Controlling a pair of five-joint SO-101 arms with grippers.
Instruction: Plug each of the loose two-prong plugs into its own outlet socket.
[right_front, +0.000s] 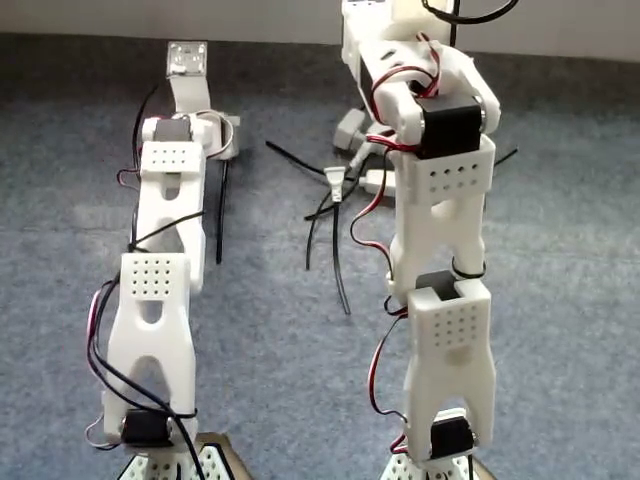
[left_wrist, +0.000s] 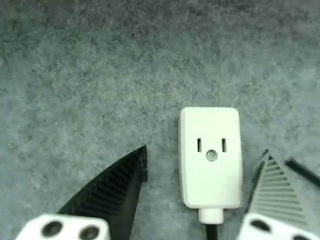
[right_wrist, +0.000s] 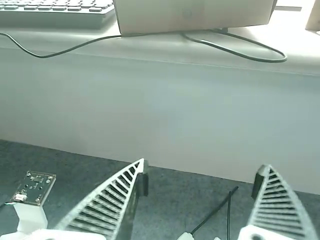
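Observation:
A white outlet socket (left_wrist: 210, 157) lies flat on the grey carpet, slots facing up, its black cord leaving toward the wrist. My left gripper (left_wrist: 205, 152) hangs open at a tilt over it, with the black finger (left_wrist: 117, 185) on one side and the white finger (left_wrist: 277, 192) on the other, neither touching. In the high view a white two-prong plug (right_front: 336, 185) with a black cord lies between the arms, and a grey plug (right_front: 350, 128) sits by the right arm (right_front: 440, 130). My right gripper (right_wrist: 201, 167) is open and empty, raised and facing the back wall.
Loose black cords (right_front: 335, 250) trail across the carpet between the arms. A pale ledge (right_wrist: 160, 100) runs along the back, with a keyboard (right_wrist: 55, 6) and a cable on top. A small circuit board (right_wrist: 35, 187) on the left arm shows in the right wrist view.

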